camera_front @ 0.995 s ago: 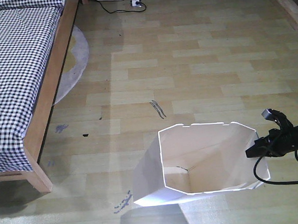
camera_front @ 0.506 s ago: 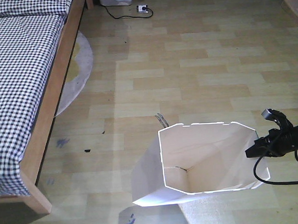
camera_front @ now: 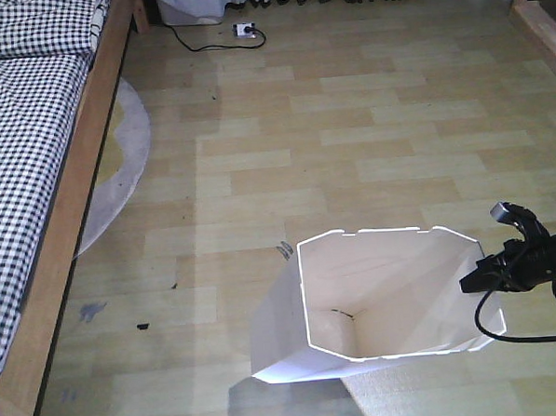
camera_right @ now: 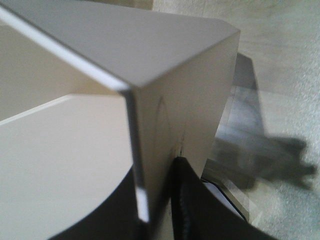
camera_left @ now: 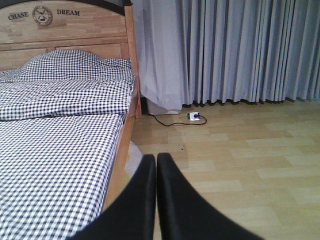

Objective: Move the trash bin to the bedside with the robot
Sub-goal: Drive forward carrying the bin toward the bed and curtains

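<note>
The white trash bin [camera_front: 376,301] hangs low in the front view, tilted, with its cream inside showing. My right gripper [camera_front: 470,283] comes in from the right edge and is shut on the bin's right rim [camera_right: 131,125], one finger inside the wall and one outside. The bed [camera_front: 27,137], with a light wooden frame and black-and-white checked bedding, runs along the left side, a stretch of floor away from the bin. In the left wrist view my left gripper [camera_left: 156,159] is shut with nothing in it, pointing toward the bed's edge [camera_left: 120,145].
A round pale rug [camera_front: 117,170] lies half under the bed. A white power strip with a black cable [camera_front: 243,30] lies on the floor by the grey curtains [camera_left: 240,50]. A wooden frame [camera_front: 538,17] stands at the far right. Dark marks [camera_front: 142,325] spot the wood floor.
The view has shifted: the bed has slid left and down in the front view and the far wall's curtain hem has come into sight. The bin and right gripper keep the same place in frame.
</note>
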Robot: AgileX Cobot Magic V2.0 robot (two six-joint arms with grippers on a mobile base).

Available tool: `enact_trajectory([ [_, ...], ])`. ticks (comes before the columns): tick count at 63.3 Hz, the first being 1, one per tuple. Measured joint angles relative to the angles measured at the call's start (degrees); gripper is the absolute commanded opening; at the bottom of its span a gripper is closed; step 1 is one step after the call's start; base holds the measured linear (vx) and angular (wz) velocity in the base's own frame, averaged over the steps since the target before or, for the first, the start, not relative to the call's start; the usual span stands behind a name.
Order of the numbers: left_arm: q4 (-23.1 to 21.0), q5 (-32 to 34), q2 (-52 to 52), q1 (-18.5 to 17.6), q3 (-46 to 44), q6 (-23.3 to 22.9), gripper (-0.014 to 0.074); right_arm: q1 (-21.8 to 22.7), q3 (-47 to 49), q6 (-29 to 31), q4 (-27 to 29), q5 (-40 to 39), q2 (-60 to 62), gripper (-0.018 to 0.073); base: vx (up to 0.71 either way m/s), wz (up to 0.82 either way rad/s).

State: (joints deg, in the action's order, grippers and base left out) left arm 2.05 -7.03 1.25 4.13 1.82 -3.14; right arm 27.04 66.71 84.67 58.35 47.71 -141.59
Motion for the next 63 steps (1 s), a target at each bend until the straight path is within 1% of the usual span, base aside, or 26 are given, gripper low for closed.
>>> enact_trajectory([
  [63, 0.00, 0.00, 0.00, 0.00, 0.00, 0.00, -0.0006, 0.00, 0.00, 0.00, 0.06, 0.35, 0.00, -0.0005, 0.27, 0.08],
])
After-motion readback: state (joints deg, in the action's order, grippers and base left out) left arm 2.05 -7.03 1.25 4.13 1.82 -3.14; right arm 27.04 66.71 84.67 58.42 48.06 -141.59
